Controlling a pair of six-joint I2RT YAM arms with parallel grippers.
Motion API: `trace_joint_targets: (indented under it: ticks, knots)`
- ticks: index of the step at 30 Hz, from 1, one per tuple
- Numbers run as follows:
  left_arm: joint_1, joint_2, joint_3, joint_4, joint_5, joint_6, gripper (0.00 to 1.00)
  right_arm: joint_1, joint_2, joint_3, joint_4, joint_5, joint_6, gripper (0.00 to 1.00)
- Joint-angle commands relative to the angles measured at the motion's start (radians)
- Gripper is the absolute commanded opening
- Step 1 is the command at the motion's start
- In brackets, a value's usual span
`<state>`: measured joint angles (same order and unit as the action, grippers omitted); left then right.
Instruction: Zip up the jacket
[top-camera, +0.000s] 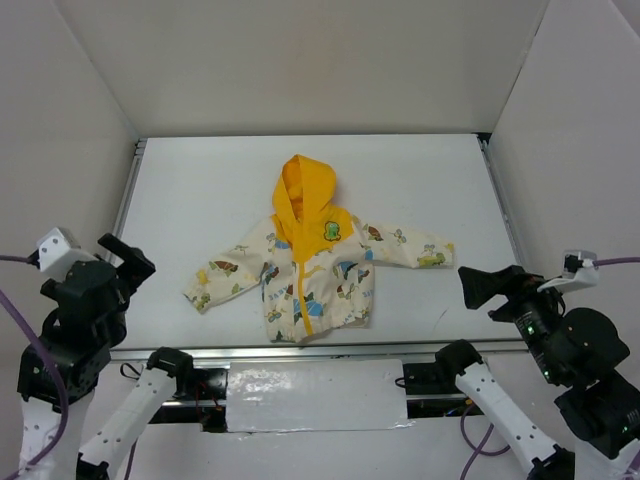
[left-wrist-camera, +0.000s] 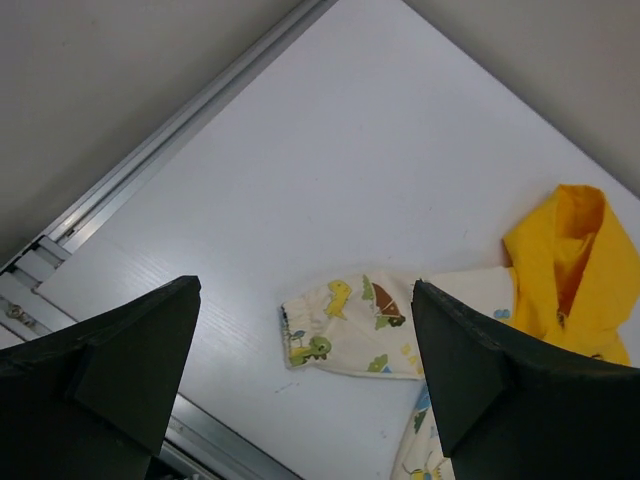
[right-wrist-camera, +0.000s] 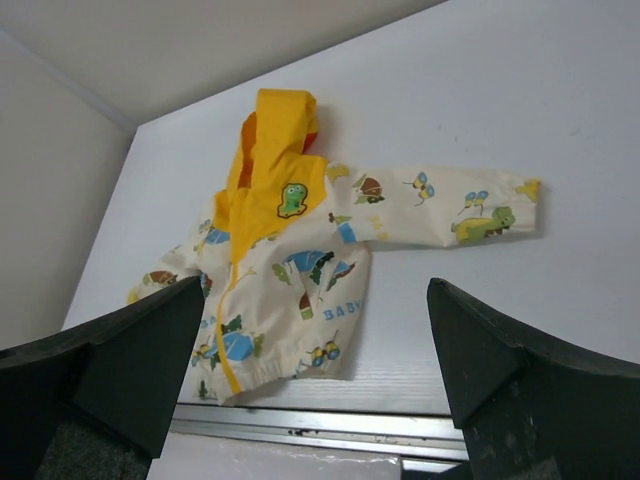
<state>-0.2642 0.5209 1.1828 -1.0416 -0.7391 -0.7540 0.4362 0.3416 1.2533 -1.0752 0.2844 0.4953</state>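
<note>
Now the jacket (top-camera: 315, 270) lies flat on the white bench (top-camera: 200, 190), roughly in the middle and somewhat toward the near edge. Its front faces up. The yellow hood (top-camera: 305, 185) points toward the far wall, and the hem sits just short of the metal rail (top-camera: 200, 349) along the bench's near side. Both sleeves spread outward: one sleeve (top-camera: 215, 280) reaches toward the left arm's side, and the other sleeve (top-camera: 415, 250) stretches toward the right arm's side. A green dinosaur patch (top-camera: 330, 232) sits on the yellow yoke below the hood. The yellow zipper (top-camera: 305, 300) runs down the front from yoke to hem, with the two printed panels lying together along it. Whether its teeth are joined is too small to tell.

The left hand (top-camera: 128, 258) hangs off the bench's near left corner, well apart from the jacket, with its fingers (left-wrist-camera: 130, 370) spread wide and nothing between them. The right hand (top-camera: 472, 284) sits at the near right side, also well apart from the cloth. Its fingers (right-wrist-camera: 500, 370) stand wide apart too, gripping nothing.
</note>
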Motion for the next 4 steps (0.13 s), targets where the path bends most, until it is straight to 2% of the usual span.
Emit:
trace_joint_targets:
  ticks: [1,4]
  knots:
    - [0.003,-0.012,-0.034,-0.049,-0.020,0.058,0.99,0.006,-0.019,0.018,-0.051,0.045,-0.031,1.00]
    - [0.003,-0.019,-0.028,-0.041,-0.003,0.070,0.99,0.004,-0.012,0.020,-0.045,0.047,-0.027,1.00]
